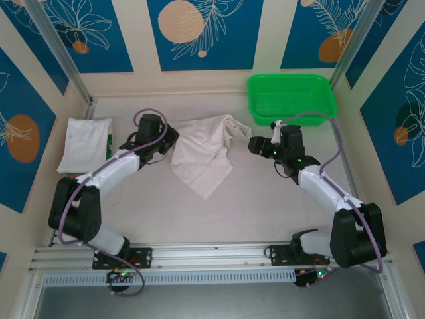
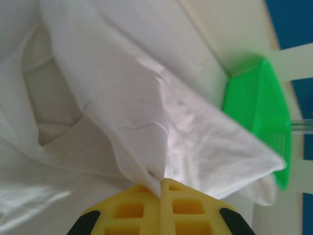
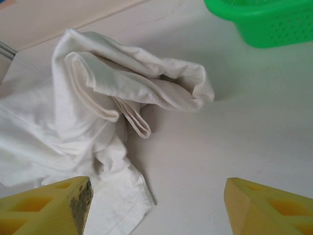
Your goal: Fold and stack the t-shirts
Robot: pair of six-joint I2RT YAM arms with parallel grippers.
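In the top view, the folded t-shirt (image 1: 85, 144) lies at the 9 o'clock side of the worktop (image 1: 265, 199). A small green patch shows at its 3 o'clock edge, too small to identify. The left arm's wrist covers the 9 o'clock edge of the crumpled t-shirt (image 1: 206, 154), so the grip point is hidden there. In the left wrist view the cloth (image 2: 122, 98) crowds the lens, and only the fingertips of the tool clear the bottom edge. The far corner of the green basket (image 2: 259, 103) is in view at 3 o'clock. There are two t-shirts, one basket and two arms. The left arm reaches from its base at 7 o'clock, elbow out toward 9, forearm angled toward 1 o'clock. The left tool (image 1: 172, 137) (image 2: 160, 188) is pinched shut on a fold of the crumpled t-shirt, which is bunched mid-worktop with a point trailing toward 6 o'clock. The green basket (image 1: 291, 98) (image 3: 264, 22) sits at 1 o'clock. The right arm rises from 5 o'clock and its forearm angles toward 10 o'clock. The right tool (image 1: 255, 145) (image 3: 157, 183) is just beside the shirt's 3 o'clock bunch (image 3: 98, 98), its fingers (image 3: 49, 205) spread wide with nothing gripped.
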